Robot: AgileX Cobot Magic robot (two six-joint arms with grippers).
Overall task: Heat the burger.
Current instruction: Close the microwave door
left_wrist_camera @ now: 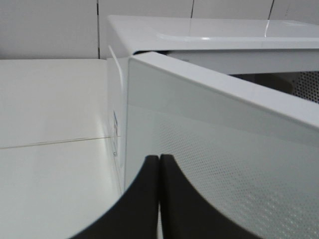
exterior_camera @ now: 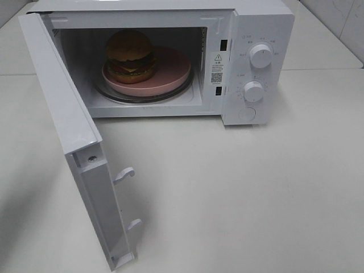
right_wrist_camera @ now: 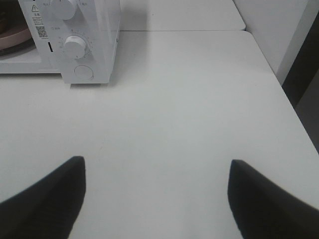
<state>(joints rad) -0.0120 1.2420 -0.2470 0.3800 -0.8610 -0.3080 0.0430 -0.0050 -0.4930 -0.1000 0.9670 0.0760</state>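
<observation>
Left gripper [left_wrist_camera: 159,158]: closed, its two black fingers pressed flat together with nothing between them; the tips sit just in front of the outer face of the door [left_wrist_camera: 224,164], and the wrist view does not show whether they touch it
Door: swung wide open on its left hinge, standing out toward the front of the table; its outer face carries a fine dotted mesh
Latch hooks [exterior_camera: 124,175]: two white hooks stick out from the door's free edge, one above the other
Microwave [exterior_camera: 267,17]: white, cavity open and in plain view from the high camera
Burger [exterior_camera: 131,56]: inside the cavity, upright, on the left part of the pink plate, glossy brown bun on top with red, green and yellow layers under it
Pink plate [exterior_camera: 170,71]: round, lying flat on the glass turntable
Glass turntable [exterior_camera: 142,98]: on the cavity floor, its rim showing in front of the plate
Sticker [exterior_camera: 216,67]: warning label with a QR code on the frame right of the cavity
Upper knob [exterior_camera: 261,56]: white, on the control panel
Lower knob [exterior_camera: 253,91]: white, straight below the upper knob
Round button [exterior_camera: 247,113]: at the foot of the panel, under the lower knob
Right gripper [right_wrist_camera: 155,164]: open wide and empty, fingers well apart above bare table, off to the right of the microwave
Table [exterior_camera: 239,187]: white, matte
</observation>
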